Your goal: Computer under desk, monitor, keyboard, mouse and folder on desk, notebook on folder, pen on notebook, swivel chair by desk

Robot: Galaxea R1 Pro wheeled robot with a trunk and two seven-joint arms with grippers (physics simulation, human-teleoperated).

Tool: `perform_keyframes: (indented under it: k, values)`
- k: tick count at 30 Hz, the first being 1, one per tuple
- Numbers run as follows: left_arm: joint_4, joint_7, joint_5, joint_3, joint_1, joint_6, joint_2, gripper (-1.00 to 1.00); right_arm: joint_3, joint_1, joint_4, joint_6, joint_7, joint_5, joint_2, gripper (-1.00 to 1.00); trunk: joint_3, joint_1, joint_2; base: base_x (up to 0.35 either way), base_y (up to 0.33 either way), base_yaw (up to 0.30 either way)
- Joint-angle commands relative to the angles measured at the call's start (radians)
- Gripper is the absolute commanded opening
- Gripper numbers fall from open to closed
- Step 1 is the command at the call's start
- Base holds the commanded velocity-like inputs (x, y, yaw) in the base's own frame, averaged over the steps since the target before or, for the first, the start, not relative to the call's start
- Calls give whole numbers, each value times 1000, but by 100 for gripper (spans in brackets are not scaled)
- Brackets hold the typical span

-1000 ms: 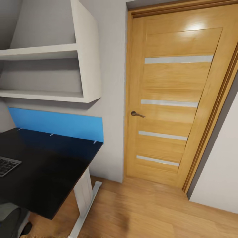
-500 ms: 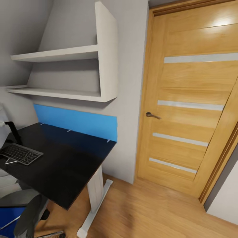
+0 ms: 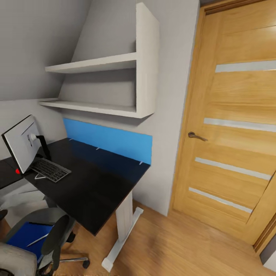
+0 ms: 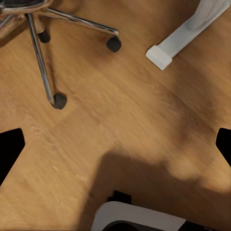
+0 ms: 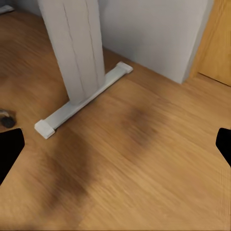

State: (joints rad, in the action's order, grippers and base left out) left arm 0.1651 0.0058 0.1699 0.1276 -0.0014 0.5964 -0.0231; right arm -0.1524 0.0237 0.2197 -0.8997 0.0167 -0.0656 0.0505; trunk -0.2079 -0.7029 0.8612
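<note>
- Glossy black desk (image 3: 96,180) carries the monitor (image 3: 19,147) and, just in front of it, the keyboard (image 3: 50,169) — a small red thing beside the screen is too blurred to name.
- Blue folder (image 3: 27,234) lies on the seat of the swivel chair (image 3: 46,245), with a thin pale stick on it — possibly the pen.
- Left gripper (image 4: 115,144) and right gripper (image 5: 115,144) both hang over the oak floor (image 5: 144,159), fingers spread wide, holding nothing.
- Risk, I'd judge: rolling closer could nudge the chair's casters (image 4: 59,100) or clip the desk's white foot (image 5: 72,108), shifting the folder out of reach.
</note>
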Motion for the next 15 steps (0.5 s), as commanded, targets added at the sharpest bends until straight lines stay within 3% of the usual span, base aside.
perform_keyframes:
  k: [1,15]
  values:
    - [1,1,5,-2,0,2,0,100,2,1,-1,-3,2,-7,0,100,-1,0,1,0,0,286]
    - [1,1,5,-2,0,2,0,100,2,1,0,-3,2,-7,0,100,-1,0,1,0,0,286]
